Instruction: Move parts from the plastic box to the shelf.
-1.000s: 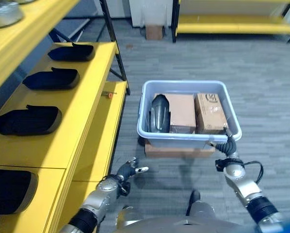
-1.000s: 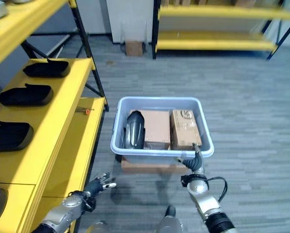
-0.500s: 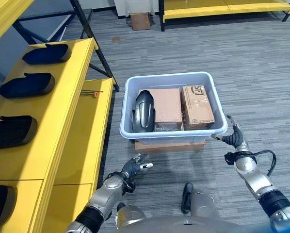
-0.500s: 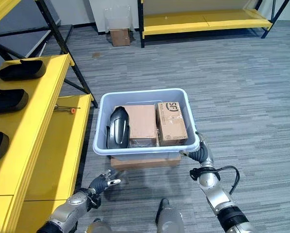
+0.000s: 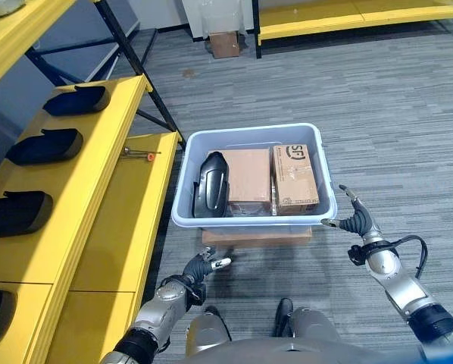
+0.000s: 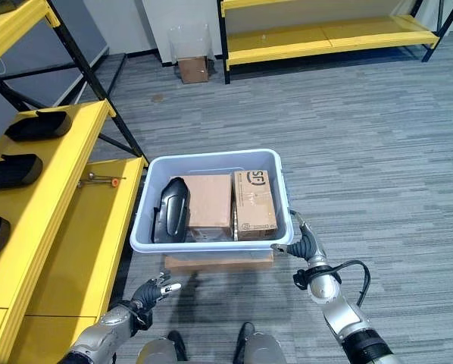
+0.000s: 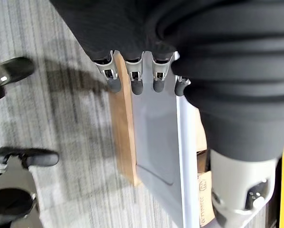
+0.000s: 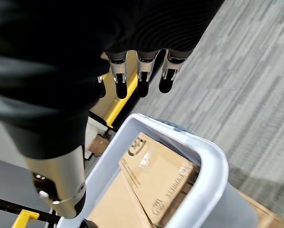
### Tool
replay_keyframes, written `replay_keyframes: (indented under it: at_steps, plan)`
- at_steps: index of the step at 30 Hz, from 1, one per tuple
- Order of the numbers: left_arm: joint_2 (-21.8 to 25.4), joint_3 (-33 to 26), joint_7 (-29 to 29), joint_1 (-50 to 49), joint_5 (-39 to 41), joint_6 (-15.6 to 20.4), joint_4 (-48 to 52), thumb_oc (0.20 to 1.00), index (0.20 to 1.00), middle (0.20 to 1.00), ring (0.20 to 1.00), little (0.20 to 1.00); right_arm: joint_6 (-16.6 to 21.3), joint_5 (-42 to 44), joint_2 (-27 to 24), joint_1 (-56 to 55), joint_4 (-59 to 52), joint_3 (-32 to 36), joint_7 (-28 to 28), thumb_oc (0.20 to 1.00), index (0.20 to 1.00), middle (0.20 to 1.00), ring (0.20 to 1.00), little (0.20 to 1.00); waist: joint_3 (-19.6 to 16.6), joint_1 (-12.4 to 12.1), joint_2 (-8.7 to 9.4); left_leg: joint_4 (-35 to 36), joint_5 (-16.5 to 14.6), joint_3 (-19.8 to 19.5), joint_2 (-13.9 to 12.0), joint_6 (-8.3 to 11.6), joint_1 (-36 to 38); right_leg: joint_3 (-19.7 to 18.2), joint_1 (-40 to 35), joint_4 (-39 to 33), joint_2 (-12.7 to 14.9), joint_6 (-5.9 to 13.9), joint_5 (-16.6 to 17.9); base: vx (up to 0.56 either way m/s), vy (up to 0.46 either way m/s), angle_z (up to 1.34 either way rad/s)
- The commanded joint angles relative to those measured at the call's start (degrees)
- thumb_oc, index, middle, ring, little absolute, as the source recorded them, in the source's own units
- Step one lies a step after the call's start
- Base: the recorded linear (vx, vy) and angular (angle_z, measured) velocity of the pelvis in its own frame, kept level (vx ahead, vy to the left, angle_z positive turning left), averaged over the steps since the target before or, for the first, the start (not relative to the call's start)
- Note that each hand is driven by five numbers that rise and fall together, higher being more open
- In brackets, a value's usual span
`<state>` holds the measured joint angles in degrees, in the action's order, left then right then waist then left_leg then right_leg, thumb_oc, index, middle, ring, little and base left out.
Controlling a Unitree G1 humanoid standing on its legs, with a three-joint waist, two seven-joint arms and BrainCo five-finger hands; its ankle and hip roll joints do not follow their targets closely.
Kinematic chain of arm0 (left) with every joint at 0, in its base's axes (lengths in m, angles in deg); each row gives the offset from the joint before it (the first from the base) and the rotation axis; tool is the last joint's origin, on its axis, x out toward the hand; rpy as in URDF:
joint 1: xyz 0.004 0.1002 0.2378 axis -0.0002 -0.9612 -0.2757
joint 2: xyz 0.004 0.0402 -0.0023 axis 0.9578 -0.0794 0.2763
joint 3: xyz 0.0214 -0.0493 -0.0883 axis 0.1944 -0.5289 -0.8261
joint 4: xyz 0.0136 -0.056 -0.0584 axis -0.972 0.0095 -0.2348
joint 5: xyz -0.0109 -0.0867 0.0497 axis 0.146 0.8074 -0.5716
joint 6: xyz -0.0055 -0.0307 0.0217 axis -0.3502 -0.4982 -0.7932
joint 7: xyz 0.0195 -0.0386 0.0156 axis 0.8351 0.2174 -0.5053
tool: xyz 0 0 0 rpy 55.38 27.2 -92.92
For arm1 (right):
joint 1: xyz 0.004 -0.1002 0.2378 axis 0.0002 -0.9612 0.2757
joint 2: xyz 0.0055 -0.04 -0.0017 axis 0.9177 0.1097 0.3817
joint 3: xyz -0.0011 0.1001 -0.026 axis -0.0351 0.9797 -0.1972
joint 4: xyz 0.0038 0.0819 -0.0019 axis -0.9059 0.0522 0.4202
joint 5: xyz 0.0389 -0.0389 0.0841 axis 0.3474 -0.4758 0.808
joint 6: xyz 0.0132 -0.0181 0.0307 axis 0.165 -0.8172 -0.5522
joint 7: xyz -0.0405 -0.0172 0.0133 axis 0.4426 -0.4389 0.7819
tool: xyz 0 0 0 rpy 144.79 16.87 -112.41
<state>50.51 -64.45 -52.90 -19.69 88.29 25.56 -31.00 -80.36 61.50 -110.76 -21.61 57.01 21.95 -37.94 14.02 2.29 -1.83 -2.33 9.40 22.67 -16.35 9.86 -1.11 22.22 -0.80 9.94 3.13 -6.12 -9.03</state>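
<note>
Floor: grey carpet (image 5: 408,129), open toward 12 and 3 o'clock.
Plastic box (image 5: 329,199): centre, yellow shelf (image 5: 113,220) edge at 9.
Left hand (image 5: 200,267): fingers relaxed, empty, 7 o'clock.
Right hand (image 5: 357,224): fingers spread, empty, beside box's right corner.

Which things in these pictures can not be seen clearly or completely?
- Lower layer of the plastic box: covered by two cardboard boxes and the black part in both eye views.
- Small orange-tipped tool on the shelf: too small to identify.
- Wooden base under the box: mostly hidden by it.
</note>
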Motion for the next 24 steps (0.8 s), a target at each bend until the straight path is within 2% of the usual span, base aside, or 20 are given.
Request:
replay_keyframes:
  at_steps: [1, 3, 5, 8, 13, 16, 17, 20, 24]
  plan:
    - [-0.7, -2.4, 1.1, -0.5, -0.5, 3.5, 1.7, 1.000, 1.000, 1.000, 1.000, 1.000, 0.8, 1.7, 0.3, 1.1, -3.6, -0.9, -0.1, 1.000, 1.000, 1.000, 1.000, 1.000, -0.4, -1.4, -0.17, -1.9, 5.8, -3.7, -1.0, 0.26, -3.1, -2.3, -3.5, -2.2, 3.2, 6.52, 1.8, 0.12, 0.174, -0.20]
    - [-1.1, -2.7, 1.2, -1.0, -0.8, 4.3, 1.2, 1.000, 1.000, 1.000, 1.000, 1.000, 0.6, 1.4, 0.9, 1.3, -3.6, -1.6, -0.5, 1.000, 1.000, 1.000, 1.000, 1.000, -0.2, -1.9, -0.11, -2.3, 3.8, -5.0, -0.3, -0.54, -2.9, -2.7, -3.1, -0.7, 3.3, 6.46, 0.9, 0.11, 0.174, -0.24]
    - [-1.2, -2.6, 1.9, -0.3, -1.5, 4.4, 0.8, 1.000, 1.000, 1.000, 1.000, 1.000, -0.7, 1.6, 1.1, 1.4, -4.2, -1.8, -0.6, 1.000, 1.000, 1.000, 1.000, 1.000, -0.1, -1.7, 0.05, -2.7, 0.1, -3.0, 0.6, -1.74, -1.3, -2.2, -2.9, 0.5, 3.7, 6.47, 0.1, 0.10, 0.191, -0.23]
    - [-1.3, -1.8, 2.8, 0.5, -3.5, 4.6, 0.2, 1.000, 1.000, 1.000, 1.000, 1.000, -0.8, 2.0, 2.0, 1.0, -4.0, -1.9, 0.0, 1.000, 1.000, 1.000, 1.000, 1.000, -0.3, -1.8, 0.66, -3.0, -5.2, -2.7, 3.9, -3.57, 0.6, -2.1, -3.0, 0.8, 4.1, 7.26, 0.6, 0.13, 0.196, 0.05]
    - [-0.6, -1.2, 1.6, 0.5, -5.2, 6.5, 1.2, 1.000, 1.000, 1.000, 1.000, 1.000, -1.3, 3.3, 3.1, 0.9, -4.8, -1.9, 0.9, 1.000, 1.000, 1.000, 1.000, 1.000, -0.3, -2.3, 1.24, -1.8, -7.7, -3.5, 6.8, -5.24, 2.4, -2.7, -2.9, 0.4, 4.4, 8.51, 1.4, 0.13, 0.175, 0.12]
    - [0.5, -1.2, 1.1, 0.5, -6.6, 7.6, 2.8, 1.000, 1.000, 1.000, 1.000, 1.000, -0.5, 3.9, 3.3, 0.8, -5.6, -1.6, 1.1, 1.000, 1.000, 1.000, 1.000, 1.000, 0.0, -2.6, 1.56, -1.8, -8.6, -3.6, 7.7, -5.97, 2.8, -3.0, -2.7, 0.3, 4.5, 8.98, 1.8, 0.10, 0.189, 0.06]
    - [1.5, -0.9, 0.5, 0.6, -7.3, 8.6, 4.1, 1.000, 1.000, 1.000, 1.000, 1.000, 0.9, 3.4, 3.2, 0.9, -6.5, -1.4, 0.9, 1.000, 1.000, 1.000, 1.000, 1.000, 0.2, -2.9, 1.92, -2.0, -9.4, -3.6, 8.4, -6.58, 2.9, -3.1, -2.4, 0.4, 4.6, 9.41, 1.9, 0.10, 0.206, 0.00]
    - [2.3, -0.9, -0.3, 1.0, -7.6, 9.0, 5.3, 1.000, 1.000, 1.000, 1.000, 1.000, 0.0, 1.1, 2.8, 1.3, -7.6, -1.7, -0.6, 1.000, 1.000, 1.000, 1.000, 1.000, 0.5, -3.3, 2.33, -2.5, -10.3, -3.6, 9.0, -7.30, 2.7, -3.3, -1.8, 1.2, 4.9, 9.86, 1.9, 0.06, 0.128, -0.07]
    - [4.2, 0.1, 1.3, 3.5, -8.0, 8.4, 8.9, 1.000, 1.000, 1.000, 1.000, 1.000, 1.2, -0.6, 1.7, 3.0, -10.7, -3.9, -0.8, 1.000, 1.000, 1.000, 1.000, 1.000, 2.2, -4.3, 3.24, -3.7, -11.7, -3.0, 9.9, -8.92, 2.2, -3.4, 0.1, 3.7, 6.0, 11.05, 2.1, 0.04, 0.157, -0.14]
